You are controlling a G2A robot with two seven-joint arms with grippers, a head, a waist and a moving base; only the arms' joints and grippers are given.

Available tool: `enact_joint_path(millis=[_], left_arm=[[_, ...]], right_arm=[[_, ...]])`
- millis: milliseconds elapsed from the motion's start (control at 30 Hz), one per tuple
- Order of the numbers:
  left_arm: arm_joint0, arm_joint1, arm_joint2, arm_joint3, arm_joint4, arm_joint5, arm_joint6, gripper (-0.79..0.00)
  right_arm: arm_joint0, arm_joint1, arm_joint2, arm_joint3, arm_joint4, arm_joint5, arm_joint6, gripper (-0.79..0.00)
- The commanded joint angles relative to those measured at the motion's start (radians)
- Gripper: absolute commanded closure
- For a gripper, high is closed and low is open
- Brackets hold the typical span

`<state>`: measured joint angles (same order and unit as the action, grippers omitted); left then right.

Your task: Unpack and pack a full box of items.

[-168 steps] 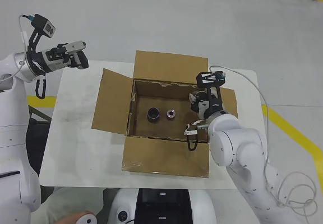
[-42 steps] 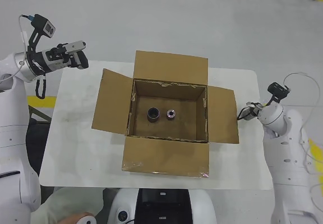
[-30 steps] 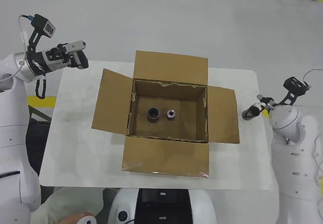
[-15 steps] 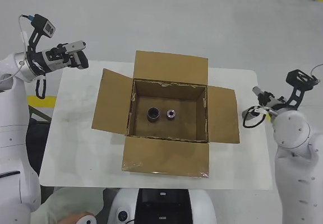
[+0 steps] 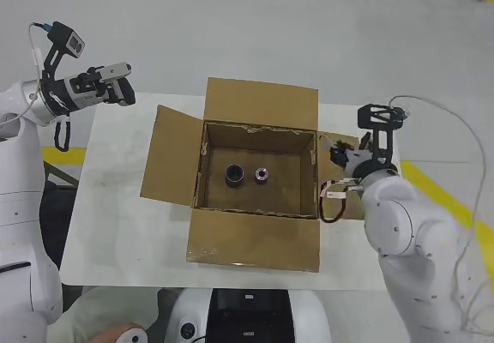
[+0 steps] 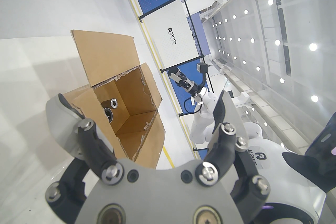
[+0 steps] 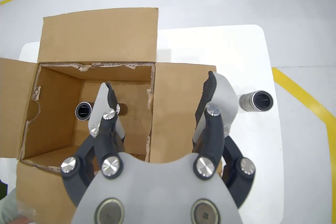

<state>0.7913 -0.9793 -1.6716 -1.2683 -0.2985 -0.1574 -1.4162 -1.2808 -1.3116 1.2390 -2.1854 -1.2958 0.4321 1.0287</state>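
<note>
An open cardboard box [image 5: 256,231] sits mid-table with its flaps folded out. On its floor are two metal cylinders, a dark-ended one [image 5: 234,176] and a smaller one [image 5: 261,176]; the right wrist view shows the dark-ended one [image 7: 83,111] too. A third metal cylinder [image 7: 256,101] stands upright on the white table, just past the box's right flap. My right gripper [image 7: 158,80] hangs open and empty above that flap and the box's right wall [image 5: 340,157]. Open and empty too, my left gripper [image 5: 125,86] is held high off the table's far left corner [image 6: 141,97].
The white table [image 5: 118,223] has bare strips to the left and right of the box. The box's flaps [image 5: 171,163] spread outward on all sides. Yellow floor lines run past the table's edges.
My right arm has swung in from beyond the table's right edge and now hangs over the box's right flap. The left arm has not moved.
</note>
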Motion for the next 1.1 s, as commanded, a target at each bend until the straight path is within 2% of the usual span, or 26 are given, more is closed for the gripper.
enact_joint_path(millis=[0,300,500,1067], left_arm=[[0.000,0.000,0.000,0.000,0.000,0.000,0.000,-0.785],[0.000,0.000,0.000,0.000,0.000,0.000,0.000,-0.785],[0.000,0.000,0.000,0.000,0.000,0.000,0.000,-0.785],[0.000,0.000,0.000,0.000,0.000,0.000,0.000,-0.785]], right_arm=[[0.006,-0.003,-0.034,0.008,-0.016,-0.010,0.011,-0.650],[0.069,-0.017,-0.144,0.096,-0.001,-0.108,0.077,-0.659],[0.128,-0.027,-0.202,0.165,0.013,-0.164,0.151,-0.699],[0.264,-0.068,-0.340,0.382,0.090,-0.241,0.209,-0.640]])
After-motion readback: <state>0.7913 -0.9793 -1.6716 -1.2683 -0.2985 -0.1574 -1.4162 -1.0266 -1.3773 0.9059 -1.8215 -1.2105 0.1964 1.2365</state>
